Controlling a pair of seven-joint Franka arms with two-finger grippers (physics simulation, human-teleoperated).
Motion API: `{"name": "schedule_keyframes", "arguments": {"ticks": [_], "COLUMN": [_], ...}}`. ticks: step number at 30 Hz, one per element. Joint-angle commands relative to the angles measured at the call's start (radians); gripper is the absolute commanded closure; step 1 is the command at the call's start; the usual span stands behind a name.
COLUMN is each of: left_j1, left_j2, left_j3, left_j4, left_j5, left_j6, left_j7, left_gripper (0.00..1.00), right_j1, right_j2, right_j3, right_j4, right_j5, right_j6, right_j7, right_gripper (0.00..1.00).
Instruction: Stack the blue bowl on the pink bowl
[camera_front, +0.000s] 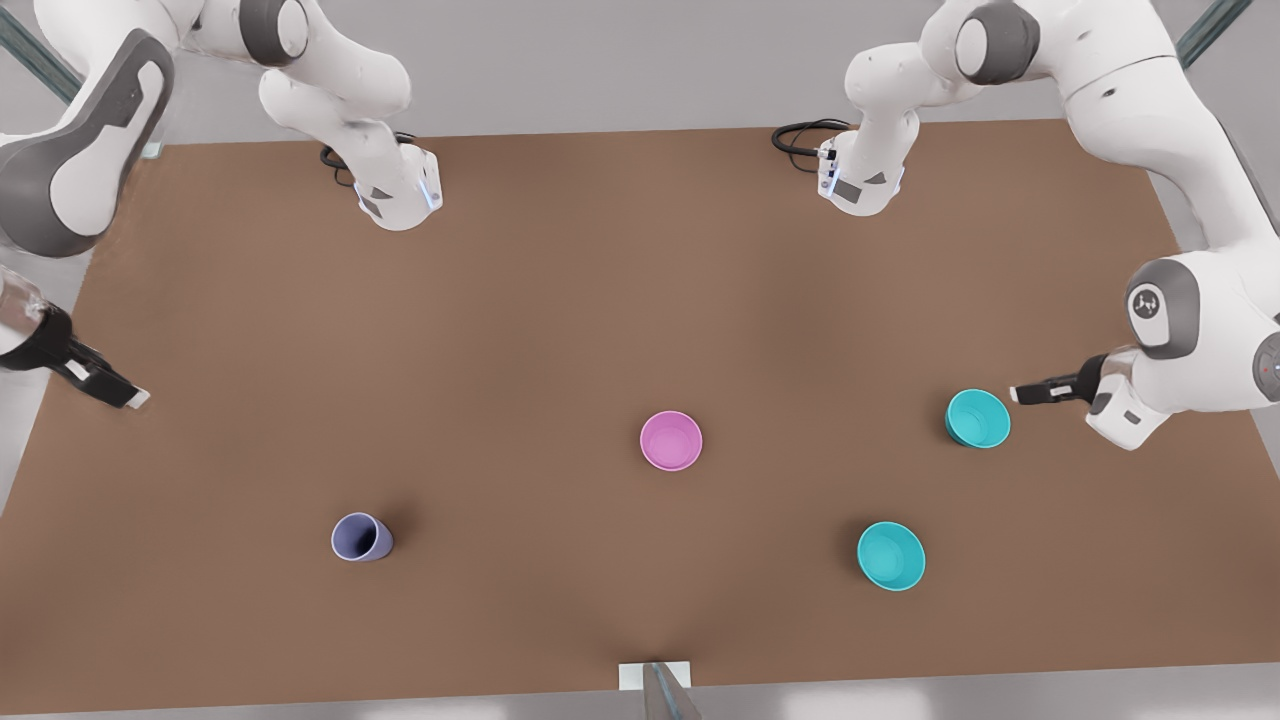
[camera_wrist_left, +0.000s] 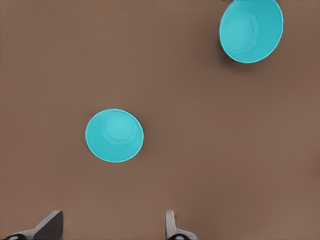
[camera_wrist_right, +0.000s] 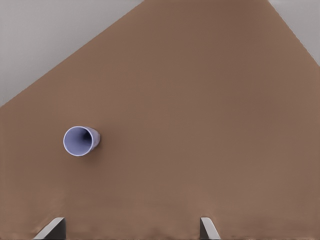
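The brown table (camera_front: 560, 300) comes closest to the front camera at its near edge, and it is also the largest thing here. On it stand four small vessels, all well apart from one another.

Of the two teal bowls, the blue bowl (camera_front: 978, 418) near the front view's right edge is just beside the left gripper (camera_front: 1040, 390). The second teal bowl (camera_front: 891, 556) stands nearer the camera. In the left wrist view both appear, the blue bowl (camera_wrist_left: 251, 30) and the second one (camera_wrist_left: 114, 135). The pink bowl (camera_front: 671, 441) stands upright near the middle of the table, empty. The lavender cup (camera_front: 360, 537) stands toward the front view's left.

The left gripper (camera_wrist_left: 112, 227) has its fingers spread apart and holds nothing. The right gripper (camera_front: 105, 385) waits at the front view's left edge; in its wrist view its fingers (camera_wrist_right: 50, 229) are also apart, and the lavender cup (camera_wrist_right: 80, 141) lies ahead of it.

I judge that the task is at the reaching step: no bowl is lifted yet. The next move calls for bringing the left gripper over the blue bowl's rim, closing on its wall, then carrying it to the pink bowl.
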Motion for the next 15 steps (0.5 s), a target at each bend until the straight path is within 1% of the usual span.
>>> {"name": "schedule_keyframes", "arguments": {"ticks": [1, 2, 3, 4, 5, 6, 8, 12, 15], "left_j1": [0.052, 0.064, 0.068, 0.074, 0.075, 0.103, 0.110, 0.117, 0.109], "left_j2": [0.078, 0.124, 0.159, 0.162, 0.156, 0.165, 0.188, 0.182, 0.188], "left_j3": [-0.004, -0.004, -0.004, -0.004, -0.004, -0.002, -0.001, 0.004, 0.004], "left_j4": [0.005, 0.011, 0.013, -0.009, -0.124, -0.136, -0.159, -0.253, -0.257], "left_j5": [-0.056, -0.086, -0.090, -0.090, -0.090, -0.090, -0.090, -0.089, -0.090], "left_j6": [0.217, 0.262, 0.343, 0.375, 0.473, 0.492, 0.513, 0.513, 0.504], "left_j7": [0.219, 0.288, 0.301, 0.307, 0.376, 0.480, 0.503, 0.579, 0.603], "left_gripper": [0.00, 0.00, 0.00, 0.00, 0.00, 0.00, 0.00, 0.00, 0.00], "right_j1": [-0.103, -0.100, -0.096, -0.094, -0.080, -0.079, -0.079, -0.079, -0.079], "right_j2": [-0.103, -0.106, -0.144, -0.176, -0.179, -0.179, -0.179, -0.166, -0.160], "right_j3": [0.162, 0.162, 0.159, 0.159, 0.158, 0.158, 0.158, 0.153, 0.153], "right_j4": [-0.109, -0.126, -0.198, -0.250, -0.257, -0.261, -0.281, -0.295, -0.295], "right_j5": [-0.063, -0.065, -0.068, -0.068, -0.076, -0.082, -0.082, -0.082, -0.082], "right_j6": [-0.087, -0.087, -0.032, -0.004, 0.000, 0.005, 0.022, 0.036, 0.036], "right_j7": [-0.576, -0.573, -0.570, -0.565, -0.565, -0.565, -0.565, -0.565, -0.565], "right_gripper": [0.00, 0.00, 0.00, 0.00, 0.00, 0.00, 0.00, 0.00, 0.00]}}
